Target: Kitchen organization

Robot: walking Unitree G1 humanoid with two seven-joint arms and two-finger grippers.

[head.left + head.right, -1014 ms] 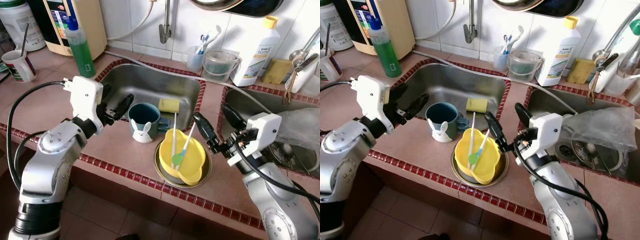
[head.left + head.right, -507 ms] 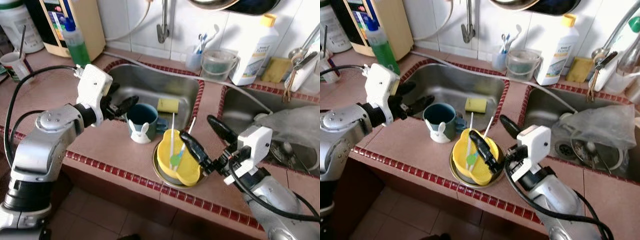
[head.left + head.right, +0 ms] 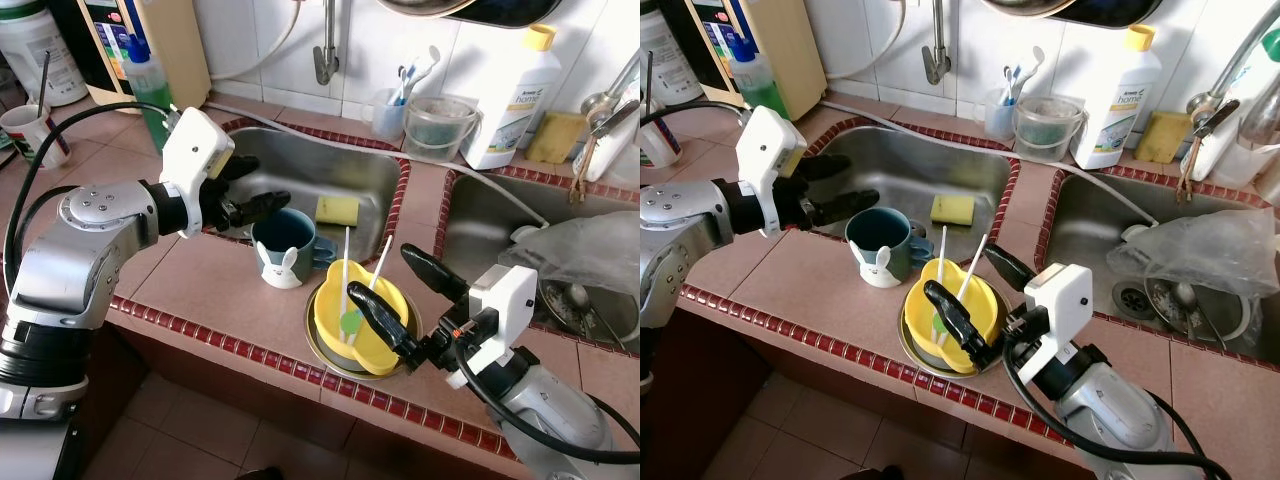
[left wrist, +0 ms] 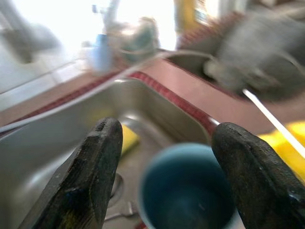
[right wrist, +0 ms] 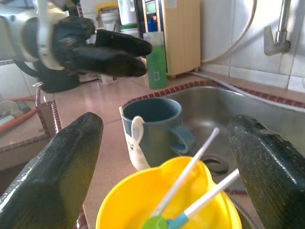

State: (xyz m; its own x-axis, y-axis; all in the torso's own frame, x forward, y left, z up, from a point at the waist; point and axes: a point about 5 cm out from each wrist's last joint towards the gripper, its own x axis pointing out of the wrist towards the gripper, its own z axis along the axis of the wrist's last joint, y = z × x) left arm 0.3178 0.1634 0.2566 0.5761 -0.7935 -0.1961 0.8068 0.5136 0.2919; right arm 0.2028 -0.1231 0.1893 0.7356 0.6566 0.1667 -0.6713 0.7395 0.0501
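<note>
A blue mug (image 3: 285,240) with a white bunny face stands on the tiled counter at the sink's front edge. Beside it a yellow bowl (image 3: 372,322) sits in a metal dish (image 3: 318,340) and holds two white sticks (image 3: 347,262) with a green end. My left gripper (image 3: 257,186) is open just left of the mug's rim; in the left wrist view the mug (image 4: 188,191) lies between its fingers (image 4: 95,176). My right gripper (image 3: 382,272) is open, one finger over the bowl and the other past its right rim. In the right wrist view the yellow bowl (image 5: 162,200) sits low between the fingers (image 5: 57,176).
The steel sink (image 3: 330,165) holds a yellow sponge (image 3: 337,208). A green soap bottle (image 3: 150,85), a white detergent bottle (image 3: 510,95), a clear tub (image 3: 435,125) and a toothbrush cup (image 3: 385,115) line the back. A plastic bag (image 3: 590,255) lies in the right sink.
My left gripper has moved right, up to the mug's rim. My right gripper has moved left, from beside the bowl to over it. The view has shifted slightly.
</note>
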